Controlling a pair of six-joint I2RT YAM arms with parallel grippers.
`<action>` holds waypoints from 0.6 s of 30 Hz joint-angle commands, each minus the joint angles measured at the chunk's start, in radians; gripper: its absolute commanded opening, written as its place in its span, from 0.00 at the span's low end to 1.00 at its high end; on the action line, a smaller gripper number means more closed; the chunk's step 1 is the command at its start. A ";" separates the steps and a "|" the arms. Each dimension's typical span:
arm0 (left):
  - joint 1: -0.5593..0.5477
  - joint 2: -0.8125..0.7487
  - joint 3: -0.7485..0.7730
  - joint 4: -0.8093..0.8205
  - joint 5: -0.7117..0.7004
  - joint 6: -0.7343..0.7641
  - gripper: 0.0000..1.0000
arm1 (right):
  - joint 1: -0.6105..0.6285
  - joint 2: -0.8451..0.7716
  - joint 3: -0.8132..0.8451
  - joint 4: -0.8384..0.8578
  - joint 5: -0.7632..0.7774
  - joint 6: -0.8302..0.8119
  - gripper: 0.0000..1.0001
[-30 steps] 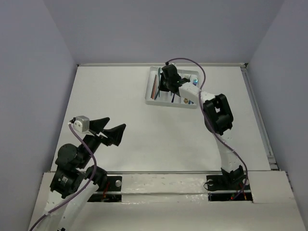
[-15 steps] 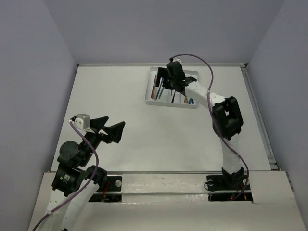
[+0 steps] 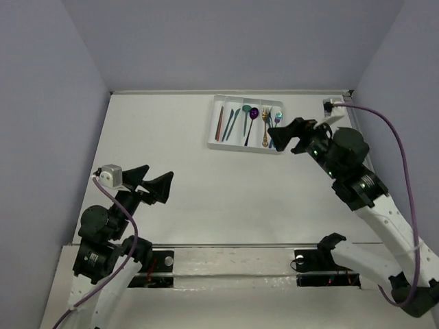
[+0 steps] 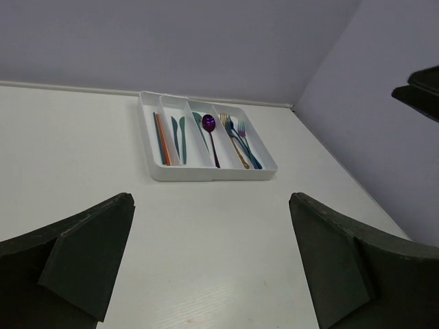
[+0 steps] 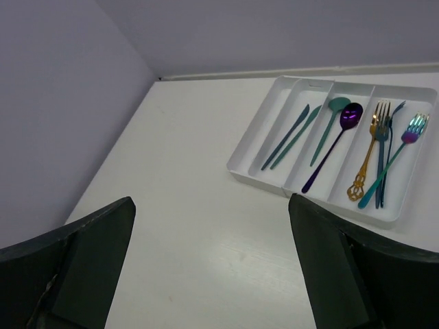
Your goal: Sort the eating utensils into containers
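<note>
Resting in white tray [image 4: 199, 173] compartments: utensils [image 4: 209, 124]; left gripper [image 4: 210, 202], right gripper [image 5: 210, 204] agape, empty.

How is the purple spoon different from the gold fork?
The purple spoon is shiny purple; the gold fork is gold. The spoon ends in a round bowl, the fork in prongs. The spoon lies beside a teal spoon; the fork lies one slot over, among forks. Both lie in the white tray.

Top view high, looking down. Wrist views low, forward; share tray [image 4: 206, 174]: far ahead of left gripper [image 4: 210, 200], nearer ahead-right of right gripper [image 5: 211, 200].
</note>
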 commanded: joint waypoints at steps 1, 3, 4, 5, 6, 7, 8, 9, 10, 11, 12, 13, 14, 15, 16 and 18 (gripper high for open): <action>0.008 0.005 0.084 0.031 -0.038 0.014 0.99 | 0.002 -0.308 -0.137 -0.074 0.008 -0.012 1.00; 0.008 0.016 0.129 0.052 -0.049 0.022 0.99 | 0.002 -0.408 -0.200 -0.068 0.057 -0.002 1.00; 0.008 0.019 0.141 0.062 -0.051 0.026 0.99 | 0.002 -0.489 -0.220 -0.066 0.072 0.003 1.00; 0.008 0.020 0.152 0.071 -0.055 0.033 0.99 | 0.002 -0.522 -0.249 -0.069 0.115 0.008 1.00; 0.008 0.022 0.170 0.089 -0.054 0.037 0.99 | 0.002 -0.551 -0.261 -0.074 0.136 0.011 1.00; 0.008 0.026 0.176 0.097 -0.055 0.039 0.99 | 0.002 -0.575 -0.269 -0.089 0.155 0.012 1.00; 0.008 0.028 0.184 0.102 -0.048 0.045 0.99 | 0.002 -0.615 -0.278 -0.095 0.191 0.018 1.00; 0.008 0.034 0.195 0.106 -0.048 0.049 0.99 | 0.002 -0.637 -0.293 -0.106 0.206 0.025 1.00; 0.008 0.036 0.201 0.105 -0.045 0.053 0.99 | 0.002 -0.655 -0.304 -0.105 0.216 0.026 1.00; 0.008 0.040 0.204 0.102 -0.043 0.056 0.99 | 0.002 -0.674 -0.316 -0.097 0.226 0.026 1.00; 0.008 0.043 0.207 0.099 -0.043 0.056 0.99 | 0.002 -0.691 -0.329 -0.086 0.232 0.026 1.00; 0.008 0.048 0.206 0.092 -0.048 0.054 0.99 | 0.002 -0.715 -0.353 -0.062 0.238 0.023 1.00; 0.008 0.051 0.201 0.091 -0.049 0.054 0.99 | 0.002 -0.721 -0.361 -0.052 0.235 0.022 1.00; 0.008 0.055 0.190 0.086 -0.051 0.053 0.99 | 0.002 -0.723 -0.367 -0.045 0.229 0.025 1.00; 0.008 0.056 0.186 0.085 -0.051 0.046 0.99 | 0.002 -0.718 -0.370 -0.031 0.224 0.026 1.00; 0.008 0.060 0.172 0.082 -0.046 0.043 0.99 | 0.002 -0.699 -0.364 -0.025 0.215 0.029 1.00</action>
